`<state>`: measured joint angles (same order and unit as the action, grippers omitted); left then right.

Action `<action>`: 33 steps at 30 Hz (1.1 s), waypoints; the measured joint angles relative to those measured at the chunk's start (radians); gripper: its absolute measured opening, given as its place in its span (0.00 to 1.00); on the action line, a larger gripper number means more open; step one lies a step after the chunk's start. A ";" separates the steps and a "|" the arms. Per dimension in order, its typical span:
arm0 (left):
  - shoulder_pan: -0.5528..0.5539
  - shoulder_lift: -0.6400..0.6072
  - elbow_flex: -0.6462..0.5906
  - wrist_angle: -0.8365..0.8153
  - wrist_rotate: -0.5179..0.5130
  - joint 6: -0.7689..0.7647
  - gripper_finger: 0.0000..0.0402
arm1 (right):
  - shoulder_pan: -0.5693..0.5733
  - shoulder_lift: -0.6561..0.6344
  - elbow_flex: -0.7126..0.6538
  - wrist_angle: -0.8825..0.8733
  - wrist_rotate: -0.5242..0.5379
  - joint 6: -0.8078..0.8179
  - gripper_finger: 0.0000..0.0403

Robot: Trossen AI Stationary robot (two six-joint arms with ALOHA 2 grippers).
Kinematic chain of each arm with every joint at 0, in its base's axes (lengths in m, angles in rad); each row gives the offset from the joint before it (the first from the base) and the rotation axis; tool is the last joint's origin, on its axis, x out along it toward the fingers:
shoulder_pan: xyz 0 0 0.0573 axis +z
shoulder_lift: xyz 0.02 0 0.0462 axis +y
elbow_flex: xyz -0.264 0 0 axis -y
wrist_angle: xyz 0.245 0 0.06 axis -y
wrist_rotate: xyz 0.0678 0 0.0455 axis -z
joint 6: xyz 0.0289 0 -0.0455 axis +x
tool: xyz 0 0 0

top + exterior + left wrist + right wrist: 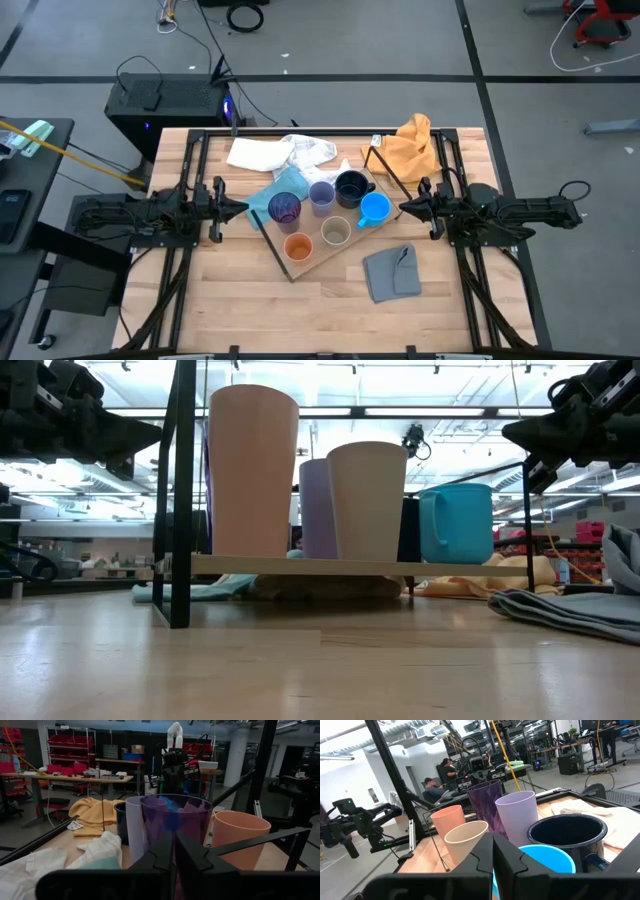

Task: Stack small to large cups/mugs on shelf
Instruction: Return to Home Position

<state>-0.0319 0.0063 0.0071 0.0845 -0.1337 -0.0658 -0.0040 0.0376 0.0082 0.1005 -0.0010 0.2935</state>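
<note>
Plainly, the six cups stand upright on the shelf (320, 256), long axes vertical, grouped between the two arms. The dark purple tumbler (285, 208) is straight ahead of the left gripper (242, 210) and nearest its fingers; the lavender cup (321, 196) and black mug (351, 186) lie beyond it, and the orange cup (298, 246) is ahead and off to one side. The bright blue mug (374, 208) sits just ahead of the right gripper (404, 210); the beige cup (336, 232) is a little farther on.

Both pairs of fingers are pressed together and hold nothing; each tip is near its closest cup but apart from it. In the low view both grippers hang at about cup-rim height, above the board.

The board's long axis runs slantwise between the arms; its black frame rods (181, 510) rise close beside each fingertip, and these look like the edges to mind. With every cup forward of the fingers, I judge that pulling straight back along each arm's own line is the clear way out; a sideways swing risks a rod or a rim.

Behind each gripper the table (230, 300) offers open room; the grey cloth (392, 270) lies off to one side of the right fingers, while the orange cloth (410, 148) and white cloth (275, 153) are off to the other.
</note>
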 joint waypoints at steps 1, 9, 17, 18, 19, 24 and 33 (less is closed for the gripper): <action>0.000 0.000 0.000 0.000 0.000 0.000 0.06 | 0.000 0.000 0.000 0.000 0.000 0.000 0.02; 0.000 0.000 0.000 0.000 0.000 0.000 0.09 | 0.000 0.000 0.000 0.000 0.000 0.000 0.02; 0.000 0.000 0.000 0.000 0.000 0.000 0.06 | 0.000 0.000 0.000 0.000 0.000 0.000 0.02; 0.000 0.000 0.000 0.000 0.000 0.000 0.06 | 0.000 0.000 0.000 0.000 0.000 0.000 0.02; 0.000 0.000 0.000 0.000 0.000 0.000 0.06 | 0.000 0.000 0.000 0.000 0.000 0.000 0.02; 0.000 0.000 0.000 0.000 0.000 0.000 0.07 | 0.000 0.000 0.000 0.000 0.000 0.000 0.02; 0.000 0.000 0.000 0.000 0.000 0.000 0.10 | 0.000 0.000 0.000 0.000 0.000 0.000 0.02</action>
<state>-0.0321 0.0063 0.0071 0.0845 -0.1337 -0.0661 -0.0040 0.0376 0.0082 0.1009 -0.0010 0.2935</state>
